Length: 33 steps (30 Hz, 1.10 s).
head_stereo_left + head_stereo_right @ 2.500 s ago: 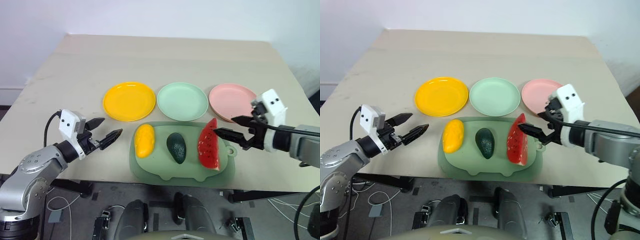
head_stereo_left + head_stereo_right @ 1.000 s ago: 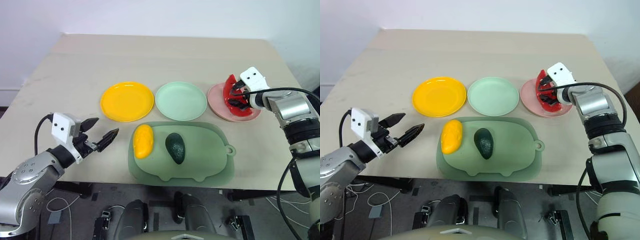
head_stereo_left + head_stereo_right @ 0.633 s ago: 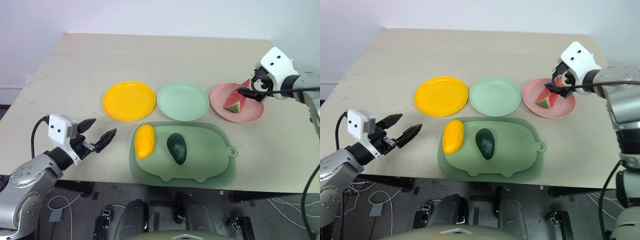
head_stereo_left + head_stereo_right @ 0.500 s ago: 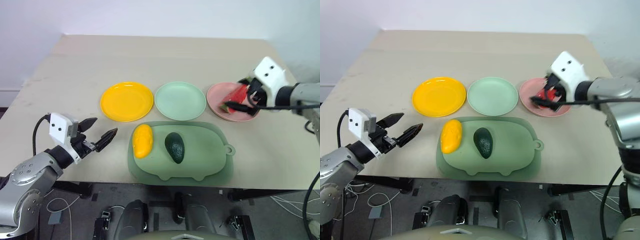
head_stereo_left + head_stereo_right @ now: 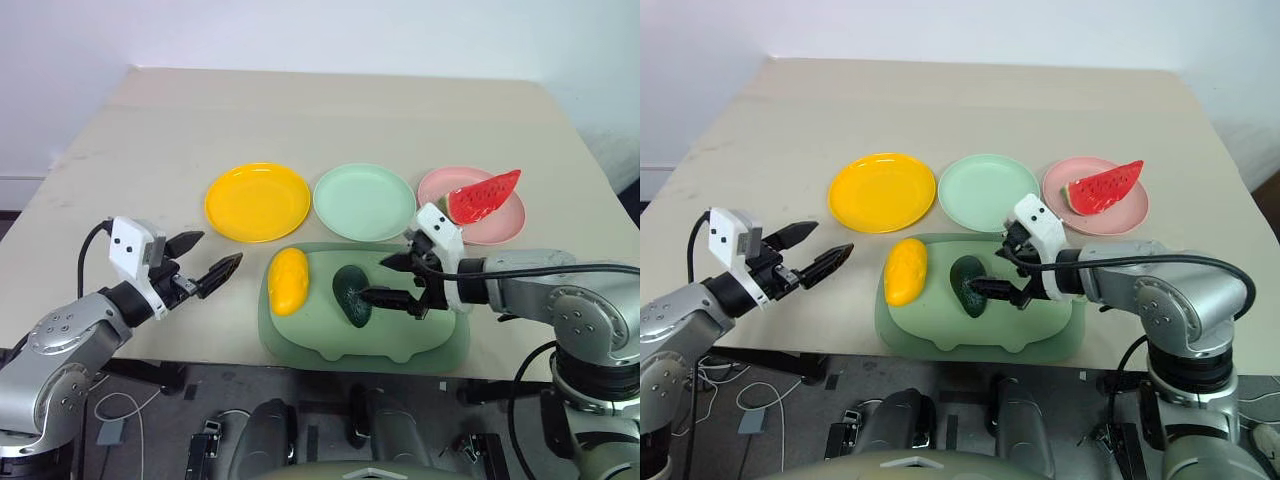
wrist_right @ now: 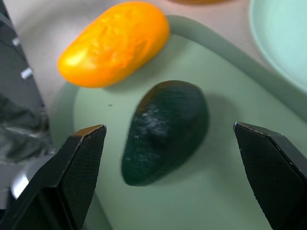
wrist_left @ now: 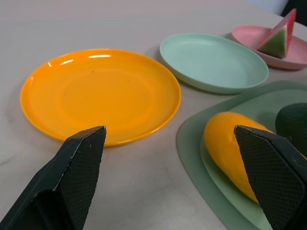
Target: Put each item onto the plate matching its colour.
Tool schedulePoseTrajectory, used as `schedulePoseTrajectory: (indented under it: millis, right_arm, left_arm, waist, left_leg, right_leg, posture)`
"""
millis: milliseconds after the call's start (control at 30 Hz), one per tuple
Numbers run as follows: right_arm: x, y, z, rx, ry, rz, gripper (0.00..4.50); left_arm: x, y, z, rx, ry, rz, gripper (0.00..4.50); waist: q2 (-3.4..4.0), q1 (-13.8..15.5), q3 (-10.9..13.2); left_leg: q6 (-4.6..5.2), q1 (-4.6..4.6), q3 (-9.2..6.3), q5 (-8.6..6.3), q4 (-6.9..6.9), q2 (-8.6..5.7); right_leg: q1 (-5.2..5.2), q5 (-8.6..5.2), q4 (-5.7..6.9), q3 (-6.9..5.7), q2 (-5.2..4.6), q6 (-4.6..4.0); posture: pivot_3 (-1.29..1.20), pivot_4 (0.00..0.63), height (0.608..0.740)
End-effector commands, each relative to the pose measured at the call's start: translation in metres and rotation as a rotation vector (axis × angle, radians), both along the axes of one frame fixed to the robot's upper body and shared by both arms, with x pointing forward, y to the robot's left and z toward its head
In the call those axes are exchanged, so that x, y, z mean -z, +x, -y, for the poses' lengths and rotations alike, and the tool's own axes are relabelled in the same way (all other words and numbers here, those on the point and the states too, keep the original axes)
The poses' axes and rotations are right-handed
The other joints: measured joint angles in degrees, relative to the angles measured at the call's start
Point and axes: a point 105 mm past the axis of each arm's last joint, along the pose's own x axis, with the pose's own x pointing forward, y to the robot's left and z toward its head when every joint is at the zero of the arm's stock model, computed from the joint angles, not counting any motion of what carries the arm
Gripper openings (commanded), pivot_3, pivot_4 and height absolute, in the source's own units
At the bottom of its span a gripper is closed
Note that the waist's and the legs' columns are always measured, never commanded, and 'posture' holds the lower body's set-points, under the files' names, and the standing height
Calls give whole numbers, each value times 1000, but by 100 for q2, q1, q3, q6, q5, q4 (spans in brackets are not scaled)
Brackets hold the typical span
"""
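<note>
1. Head camera, looking down over both arms: a pale bench carries three round plates in a row — a yellow plate on the left, a mint green plate in the middle and a pink plate on the right. A red watermelon wedge lies on the pink plate. In front of the plates sits a large pale green tray with rounded lobes. On the tray, a yellow mango lies at the left end and a dark green avocado lies just beside it, near the middle. The left gripper hovers over the bench to the left of the tray, its jaws spread wide and holding nothing. The right gripper reaches in over the tray from the right, jaws spread wide just beside the avocado, holding nothing.

2. Left wrist camera: two black fingers stand far apart with nothing between them. Beyond them are the yellow plate, the mint green plate and the pink plate with the wedge; the mango rests on the tray's near end.

3. Right wrist camera: the two black fingers stand wide on either side of the avocado — not touching it. The mango lies past it on the tray.
</note>
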Motion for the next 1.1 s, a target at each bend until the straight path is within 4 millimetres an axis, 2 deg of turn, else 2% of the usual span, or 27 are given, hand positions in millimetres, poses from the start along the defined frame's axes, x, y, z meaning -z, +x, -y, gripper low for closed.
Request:
schedulePoseTrajectory:
  millis: [33,567,833,933,1000,1100]
  right_arm:
    - [-6,-6,-11,-36,24,32,4462]
    - [19,9,-27,25,-150,27,4462]
    - [32,20,-24,59,-229,47,4462]
    - [32,22,-21,67,-239,62,3872]
    - [29,22,-18,67,-233,72,3229]
    - [10,27,-16,59,-196,123,3106]
  left_arm:
    - [-10,-5,1,11,9,38,4500]
    - [-13,-9,-1,-11,9,44,4500]
    - [-13,-9,-3,-20,11,44,4500]
    - [-13,-9,-4,-23,12,45,4500]
    - [-13,-9,-4,-25,13,44,4500]
    - [-13,-10,-5,-28,13,44,4500]
  waist:
    - [0,-2,0]
    - [1,-13,0]
    - [1,-13,0]
    - [1,-13,0]
    - [1,-13,0]
    - [1,-14,1]
  left_leg:
    - [0,0,0,0,0,0]
    - [0,-1,0,0,-2,-2]
    - [0,-1,0,0,-2,-2]
    - [0,-1,0,0,-2,-2]
    - [0,-1,0,0,-2,-2]
    - [0,-1,0,0,-2,-1]
  right_leg:
    - [0,0,0,0,0,0]
    - [-1,-1,-1,0,2,0]
    - [-1,-1,-1,0,2,0]
    - [-2,-1,-2,0,2,0]
    - [-2,-1,-2,0,2,0]
    - [-2,-1,-3,-1,2,-1]
  posture:
    - [0,150,740]
    - [0,150,740]
    - [0,150,740]
    - [0,150,740]
    - [0,150,740]
    - [0,150,740]
